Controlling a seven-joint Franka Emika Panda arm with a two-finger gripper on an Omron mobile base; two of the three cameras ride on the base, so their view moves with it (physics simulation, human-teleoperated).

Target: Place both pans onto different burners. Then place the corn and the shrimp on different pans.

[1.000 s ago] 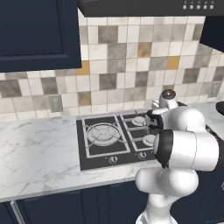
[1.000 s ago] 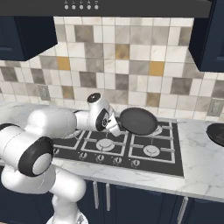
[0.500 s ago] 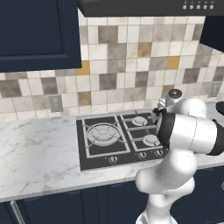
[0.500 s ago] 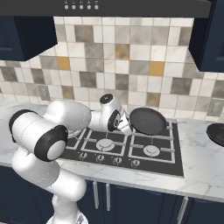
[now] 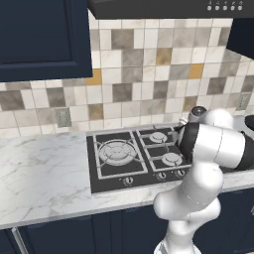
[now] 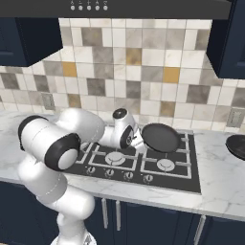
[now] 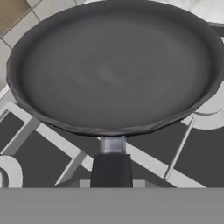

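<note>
My gripper (image 6: 139,141) is shut on the black handle (image 7: 111,169) of one pan (image 6: 161,138), a round shallow black frying pan. I hold the pan a little above the right rear part of the black cooktop (image 6: 191,182), tilted slightly. In the hand view this pan (image 7: 113,65) spans most of the picture, with grates and a silver burner cap (image 7: 213,114) beneath it. Small burners (image 6: 164,164) (image 5: 172,158) sit bare at the front. A second dark pan (image 6: 237,146) rests on the counter at the far right. The corn and the shrimp are out of view.
The large multi-ring burner (image 5: 115,150) takes the cooktop's left side. Marble counter (image 5: 39,163) stretches left of the cooktop and a narrower stretch (image 6: 217,177) lies to its right. Tiled wall and a range hood (image 6: 143,7) close off the back and top.
The arm has swung to the right, carrying the pan rightward and slightly lower over the cooktop's rear. The grip on the handle is unchanged.
</note>
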